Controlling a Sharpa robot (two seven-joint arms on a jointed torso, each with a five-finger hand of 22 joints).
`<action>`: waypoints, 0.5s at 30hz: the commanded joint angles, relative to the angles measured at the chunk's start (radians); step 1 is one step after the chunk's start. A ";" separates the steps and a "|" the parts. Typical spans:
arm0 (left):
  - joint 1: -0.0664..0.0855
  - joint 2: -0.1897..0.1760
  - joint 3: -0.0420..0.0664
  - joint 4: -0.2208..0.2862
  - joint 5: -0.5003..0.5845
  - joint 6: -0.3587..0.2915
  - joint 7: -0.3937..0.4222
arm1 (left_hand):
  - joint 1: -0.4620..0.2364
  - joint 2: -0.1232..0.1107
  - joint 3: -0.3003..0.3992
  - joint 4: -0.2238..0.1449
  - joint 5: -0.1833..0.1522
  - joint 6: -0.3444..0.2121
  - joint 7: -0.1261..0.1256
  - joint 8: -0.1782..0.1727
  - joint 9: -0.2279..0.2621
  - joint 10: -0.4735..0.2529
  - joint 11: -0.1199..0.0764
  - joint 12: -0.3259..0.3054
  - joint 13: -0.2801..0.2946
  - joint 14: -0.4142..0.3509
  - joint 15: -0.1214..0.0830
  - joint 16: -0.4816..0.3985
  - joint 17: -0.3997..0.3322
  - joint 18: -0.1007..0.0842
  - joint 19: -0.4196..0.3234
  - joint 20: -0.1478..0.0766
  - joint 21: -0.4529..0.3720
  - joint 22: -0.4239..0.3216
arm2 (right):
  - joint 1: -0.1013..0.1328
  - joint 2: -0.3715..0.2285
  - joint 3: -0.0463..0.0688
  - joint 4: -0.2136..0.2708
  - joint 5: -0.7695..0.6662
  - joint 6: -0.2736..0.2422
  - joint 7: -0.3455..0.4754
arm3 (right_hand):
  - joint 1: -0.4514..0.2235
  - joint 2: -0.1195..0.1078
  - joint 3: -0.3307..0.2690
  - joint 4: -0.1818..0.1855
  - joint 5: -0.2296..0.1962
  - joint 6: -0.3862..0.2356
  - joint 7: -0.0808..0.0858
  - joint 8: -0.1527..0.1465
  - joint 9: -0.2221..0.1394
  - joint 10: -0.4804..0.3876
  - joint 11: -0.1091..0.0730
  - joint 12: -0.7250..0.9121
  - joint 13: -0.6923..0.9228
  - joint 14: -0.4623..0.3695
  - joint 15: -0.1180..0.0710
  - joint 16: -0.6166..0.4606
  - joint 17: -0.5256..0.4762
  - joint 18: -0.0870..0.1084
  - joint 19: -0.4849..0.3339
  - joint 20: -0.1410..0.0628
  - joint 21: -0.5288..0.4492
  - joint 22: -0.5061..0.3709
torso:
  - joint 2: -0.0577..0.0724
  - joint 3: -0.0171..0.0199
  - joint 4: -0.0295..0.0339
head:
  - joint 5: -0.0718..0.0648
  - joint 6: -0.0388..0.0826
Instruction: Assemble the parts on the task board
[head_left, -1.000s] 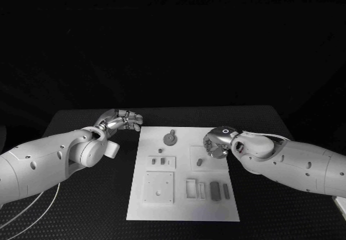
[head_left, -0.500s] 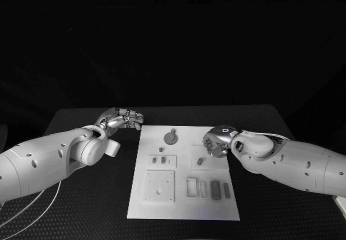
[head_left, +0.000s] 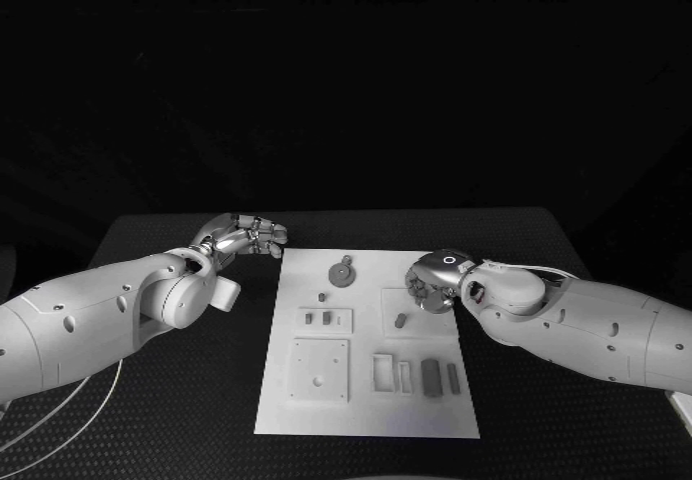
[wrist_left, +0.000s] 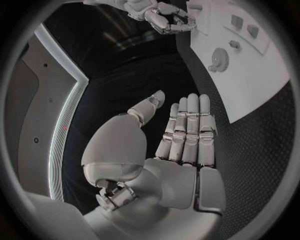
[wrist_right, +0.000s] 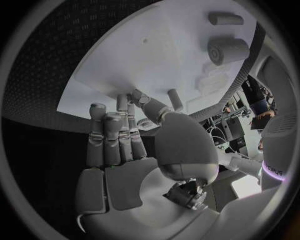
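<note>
Left robot hand (head_left: 248, 238) is hovering over the black tabletop (head_left: 173, 410) just beside the far left corner of the white rectangular task board (head_left: 368, 405), its fingers (wrist_left: 187, 130) lying straight and side by side, holding nothing. Right robot hand (head_left: 433, 285) is hanging over the board's right edge, near a small grey oblong part (head_left: 400, 322) sitting in a raised square block; its fingers (wrist_right: 115, 137) are also extended with nothing between them, thumb reaching toward the board. A round grey gear-like part (head_left: 342, 276) is lying flat at the board's far middle. Two small grey parts (head_left: 325, 320) are sitting in a block left of centre. Grey elongated parts (head_left: 430, 380) are lying beside the empty near right slots.
</note>
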 joint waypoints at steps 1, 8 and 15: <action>0.001 0.001 0.001 0.002 0.006 0.014 0.007 | -0.007 -0.001 -0.006 -0.001 -0.003 -0.008 0.002 0.005 -0.001 -0.006 -0.001 -0.002 -0.001 0.000 0.006 -0.004 0.002 0.001 0.002 0.004 -0.005 -0.001 | -0.009 0.005 -0.005 0.000 -0.022 0.023 0.000 | 0.006 0.009 -0.008 0.000 0.004 0.009 0.000 0.005 0.001 0.008 -0.002 0.007 0.002 -0.001 -0.007 0.000 -0.001 0.031 0.001 -0.009 0.004 0.001 | 0.000 0.0006 -0.0007 | 0.001 -0.002; 0.001 0.000 0.001 0.002 0.006 0.013 0.003 | -0.006 -0.001 -0.006 -0.001 -0.002 -0.010 0.002 0.004 -0.002 -0.007 0.000 -0.002 -0.002 0.000 0.006 -0.006 0.004 0.001 0.003 0.005 -0.006 -0.002 | -0.009 0.007 -0.005 -0.008 -0.029 0.003 -0.005 | 0.008 0.011 -0.008 0.000 0.004 0.010 0.000 0.006 0.002 0.010 -0.003 0.007 0.003 -0.001 -0.008 0.000 -0.001 0.031 0.001 -0.009 0.004 0.001 | 0.000 0.0006 -0.0012 | 0.002 -0.003; 0.001 0.000 0.001 0.002 0.006 0.015 0.000 | -0.006 -0.003 -0.007 -0.001 0.000 -0.013 0.004 0.003 -0.003 -0.009 0.000 -0.002 -0.002 0.001 0.006 -0.008 0.006 0.001 0.003 0.005 -0.007 -0.002 | -0.009 0.006 -0.005 -0.011 -0.022 -0.003 0.000 | 0.011 0.016 -0.007 0.000 0.004 0.009 0.000 0.004 0.002 0.007 -0.003 0.002 0.003 -0.004 -0.008 -0.004 -0.002 0.031 -0.002 -0.009 0.001 0.001 | 0.000 0.0010 -0.0001 | 0.001 -0.003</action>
